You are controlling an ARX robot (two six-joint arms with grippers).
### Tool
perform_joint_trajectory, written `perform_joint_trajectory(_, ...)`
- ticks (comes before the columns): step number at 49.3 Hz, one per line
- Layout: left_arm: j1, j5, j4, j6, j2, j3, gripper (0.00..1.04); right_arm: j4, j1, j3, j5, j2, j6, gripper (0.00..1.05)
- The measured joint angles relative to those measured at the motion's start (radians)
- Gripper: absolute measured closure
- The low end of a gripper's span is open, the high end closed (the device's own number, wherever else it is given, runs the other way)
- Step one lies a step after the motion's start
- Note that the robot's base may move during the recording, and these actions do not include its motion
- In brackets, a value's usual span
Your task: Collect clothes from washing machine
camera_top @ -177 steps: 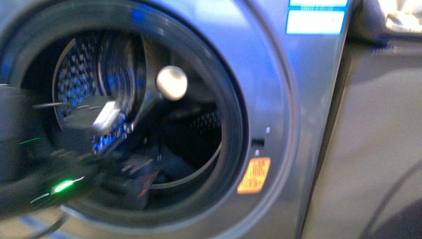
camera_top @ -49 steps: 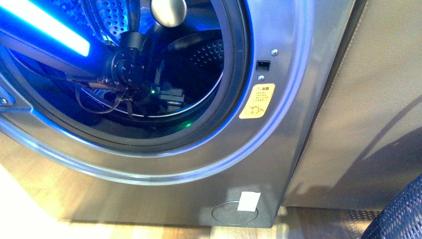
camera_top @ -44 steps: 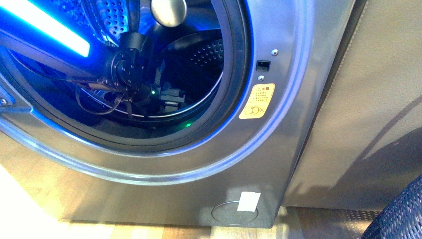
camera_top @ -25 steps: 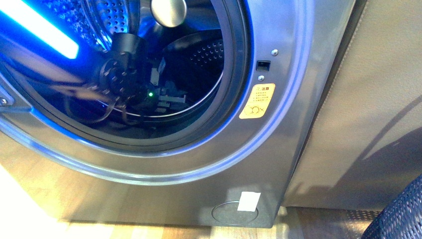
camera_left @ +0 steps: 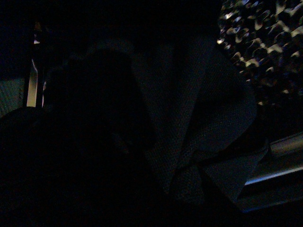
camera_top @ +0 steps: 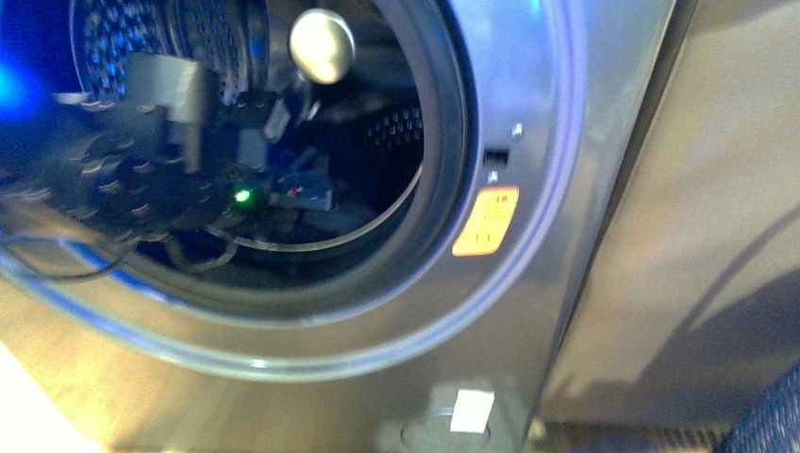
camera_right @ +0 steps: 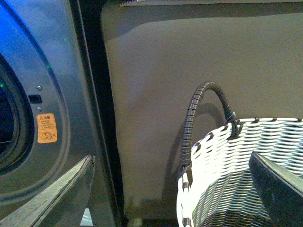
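The grey washing machine (camera_top: 528, 113) fills the front view, its round mouth open on the perforated drum (camera_top: 212, 38). My left arm reaches into the mouth, blurred, with a green light on it. The left gripper (camera_top: 302, 186) sits deep in the dark opening, shut on the clothes. In the dim left wrist view the clothes (camera_left: 203, 123) show as grey-blue folded fabric hanging in front of the drum wall (camera_left: 258, 42). My right gripper (camera_right: 165, 198) stands open outside the machine (camera_right: 52, 71), one finger (camera_right: 47, 198) near the machine front and the other over the basket.
A white-and-grey woven basket (camera_right: 222, 179) with a dark handle (camera_right: 191, 123) stands right of the machine, its corner (camera_top: 769, 415) low in the front view. A beige sofa side (camera_top: 698, 236) stands beside the machine. An orange sticker (camera_top: 486, 222) marks the door frame.
The left arm has drawn back toward the camera and to the left inside the mouth, now blurred. The bright blue light strip is gone and the view has shifted slightly.
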Motion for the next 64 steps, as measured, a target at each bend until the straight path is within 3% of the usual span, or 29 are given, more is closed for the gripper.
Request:
perform_joint_trajectory(20, -0.076, 0.055, 0.116, -0.016, -0.303, -0.331, 0.98, 0.0, 0.0, 0.0, 0.0, 0.0, 0.0, 0.07)
perform_joint_trajectory(37, -0.08, 0.111, 0.137, -0.017, -0.619, -0.537, 0.98, 0.0, 0.0, 0.0, 0.0, 0.0, 0.0, 0.07)
perform_joint_trajectory(64, -0.1, 0.216, -0.052, 0.018, -1.043, -0.52, 0.98, 0.0, 0.0, 0.0, 0.0, 0.0, 0.0, 0.07)
